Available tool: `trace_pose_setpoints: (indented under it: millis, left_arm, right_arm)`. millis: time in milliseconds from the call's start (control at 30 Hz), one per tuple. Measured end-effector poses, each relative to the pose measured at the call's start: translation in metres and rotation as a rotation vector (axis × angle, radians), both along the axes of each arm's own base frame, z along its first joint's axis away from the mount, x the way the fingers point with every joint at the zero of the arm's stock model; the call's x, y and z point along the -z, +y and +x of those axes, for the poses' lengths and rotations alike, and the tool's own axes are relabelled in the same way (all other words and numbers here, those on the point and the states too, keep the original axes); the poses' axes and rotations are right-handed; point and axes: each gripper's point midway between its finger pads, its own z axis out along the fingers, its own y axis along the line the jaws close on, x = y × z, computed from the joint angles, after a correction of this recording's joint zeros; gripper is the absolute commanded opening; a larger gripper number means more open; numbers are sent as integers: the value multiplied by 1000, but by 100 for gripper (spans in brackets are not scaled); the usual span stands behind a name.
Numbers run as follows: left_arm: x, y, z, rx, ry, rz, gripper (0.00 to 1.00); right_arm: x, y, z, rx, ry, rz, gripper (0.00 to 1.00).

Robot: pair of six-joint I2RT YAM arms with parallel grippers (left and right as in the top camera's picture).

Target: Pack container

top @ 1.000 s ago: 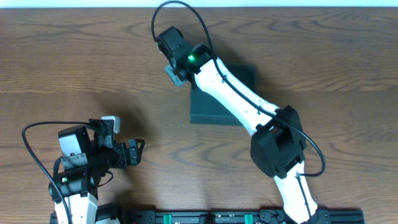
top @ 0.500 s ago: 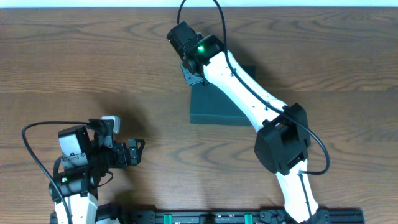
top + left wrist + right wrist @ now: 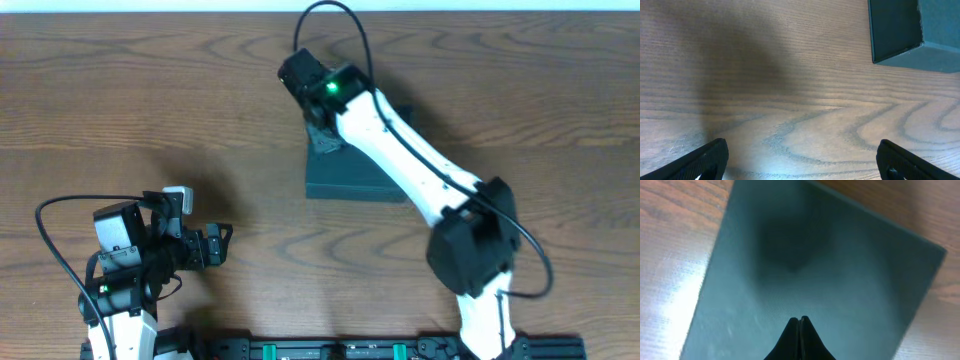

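Near the left edge of the table [image 3: 120, 100], the left claw [image 3: 221, 246] hung over bare wood, its fingers spread wide with nothing between them. Its wrist view showed both dark fingertips [image 3: 707, 159] at the bottom corners, with wood grain between them. Farther off and to the right, near the middle of the table and well apart from that claw, the container [image 3: 345, 172] lay flat, its dark teal top shut. The right arm [image 3: 405, 165] reached from the near right edge diagonally across it. The right claw [image 3: 322, 136] sat over the box's far left corner, pinched tight and holding nothing. Whether its tips touched the lid could not be told.
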Motion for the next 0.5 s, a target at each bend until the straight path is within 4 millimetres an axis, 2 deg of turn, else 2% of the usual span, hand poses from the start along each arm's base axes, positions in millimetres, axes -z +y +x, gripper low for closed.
trace_pose_setpoints:
  millis: [133,267,400,500]
  left_arm:
    - [0,0,0,0,0,0,95]
    - [0,0,0,0,0,0,95]
    - [0,0,0,0,0,0,95]
    - [0,0,0,0,0,0,96]
  right_arm:
    - [-10,-21,-15,21,-52,64,2]
    - [1,-33,-40,19,-50,123,2]
    - [16,-44,-75,26,19,154,1]
    - [18,-49,-95,41,53,190,2]
